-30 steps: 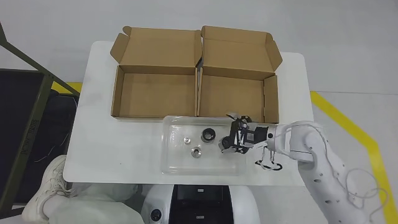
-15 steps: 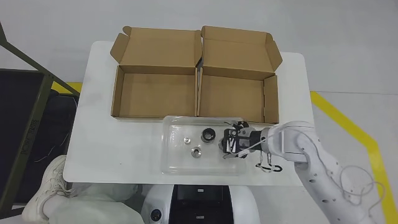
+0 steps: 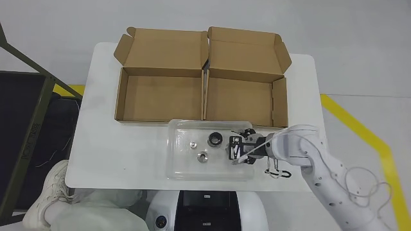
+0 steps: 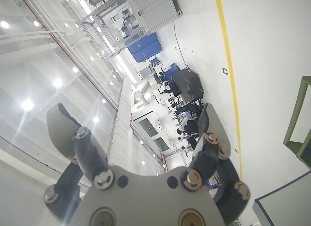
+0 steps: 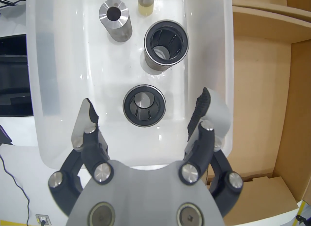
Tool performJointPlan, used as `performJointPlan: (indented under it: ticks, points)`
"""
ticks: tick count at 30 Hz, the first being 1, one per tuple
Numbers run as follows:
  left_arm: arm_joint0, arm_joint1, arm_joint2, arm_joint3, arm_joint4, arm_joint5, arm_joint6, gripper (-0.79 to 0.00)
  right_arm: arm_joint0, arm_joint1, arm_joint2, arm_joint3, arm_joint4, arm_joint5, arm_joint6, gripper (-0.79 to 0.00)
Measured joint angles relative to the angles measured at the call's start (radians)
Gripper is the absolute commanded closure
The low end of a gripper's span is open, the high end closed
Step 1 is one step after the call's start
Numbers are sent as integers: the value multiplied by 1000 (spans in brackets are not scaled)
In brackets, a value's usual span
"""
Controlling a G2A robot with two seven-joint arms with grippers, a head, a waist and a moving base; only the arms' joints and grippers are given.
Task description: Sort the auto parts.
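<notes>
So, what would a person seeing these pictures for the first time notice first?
The open right gripper hangs over a black-lined metal sleeve in the clear plastic tray at the robot's side of the table. Three more metal parts stand in the tray beyond it. Behind the tray, two open cardboard boxes sit side by side.

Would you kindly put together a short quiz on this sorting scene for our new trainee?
1. True or false: the right tool is shut on a part.
2. How many metal parts sit in the clear tray? A) two B) four C) six
3. Fill in: the part nearest the right tool is a ___.
Key: 1 false, it is open; 2 B; 3 linear bearing.
</notes>
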Motion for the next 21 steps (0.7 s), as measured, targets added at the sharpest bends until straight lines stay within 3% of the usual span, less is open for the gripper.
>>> performJointPlan:
  ticks: [17,21]
  points:
    - [0,0,0,0,0,0,0,-785,86,-6,-97,94,12,29,54,-625]
    - [0,0,0,0,0,0,0,-785,102,-6,-111,109,22,30,69,-545]
